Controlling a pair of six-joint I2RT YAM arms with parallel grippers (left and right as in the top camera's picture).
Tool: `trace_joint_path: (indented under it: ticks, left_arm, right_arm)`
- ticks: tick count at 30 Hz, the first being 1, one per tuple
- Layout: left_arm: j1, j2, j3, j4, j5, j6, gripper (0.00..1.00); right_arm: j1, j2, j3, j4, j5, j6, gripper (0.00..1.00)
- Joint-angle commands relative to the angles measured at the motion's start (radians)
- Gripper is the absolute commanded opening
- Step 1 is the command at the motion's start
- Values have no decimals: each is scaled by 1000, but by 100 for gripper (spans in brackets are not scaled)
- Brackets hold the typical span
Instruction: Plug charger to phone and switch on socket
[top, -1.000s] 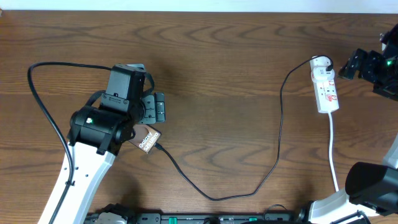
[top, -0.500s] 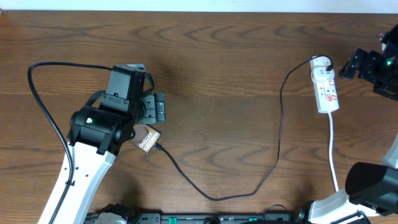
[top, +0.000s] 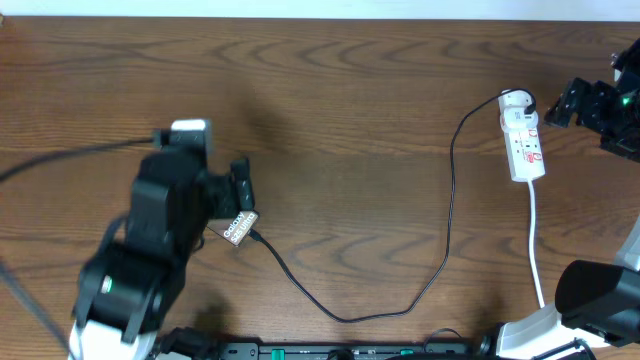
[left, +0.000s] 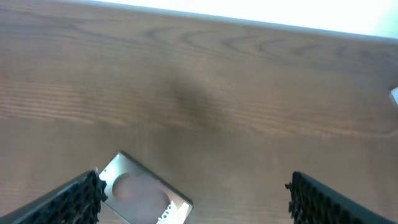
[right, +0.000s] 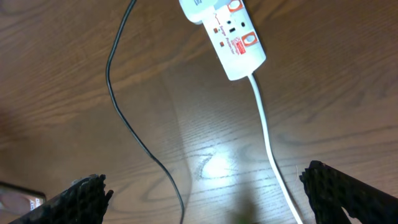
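Note:
The phone (top: 236, 226) lies flat on the wood table, its "Galaxy" lettering up. In the left wrist view the phone (left: 146, 194) shows a silvery face with an oval, low and next to the left finger. The charger (top: 350, 317), a thin black cable, runs from the phone's lower end in a long loop up to the socket (top: 524, 138). My left gripper (top: 243, 190) hovers open just beyond the phone, blurred. My left gripper (left: 194, 186) holds nothing. My right gripper (top: 562, 103) is open to the right of the socket. The socket (right: 230, 31) lies ahead of my right gripper (right: 205, 183).
The socket's white cord (top: 535, 240) runs toward the table's front edge, and the white cord (right: 267, 137) lies on the table, lower than my right fingers. A black robot cable (top: 60, 155) trails off left. A dark rail (top: 330, 350) lines the front edge.
My left arm has swung back toward the front left and is blurred with motion. Phone, charger and socket have not shifted. The right arm is still.

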Motion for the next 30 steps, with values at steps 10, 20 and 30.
trace_joint_path:
  ticks: [10, 20, 30]
  left_arm:
    - [85, -667, -592, 439, 31, 60, 93]
    - [143, -838, -778, 544, 71, 78, 93]
    - [143, -842, -906, 547, 153, 284, 93]
  right_arm:
    - [4, -6, 13, -1, -6, 13, 99]
    - [4, -6, 13, -1, -6, 13, 99]
    - [4, -6, 13, -1, -6, 13, 99]
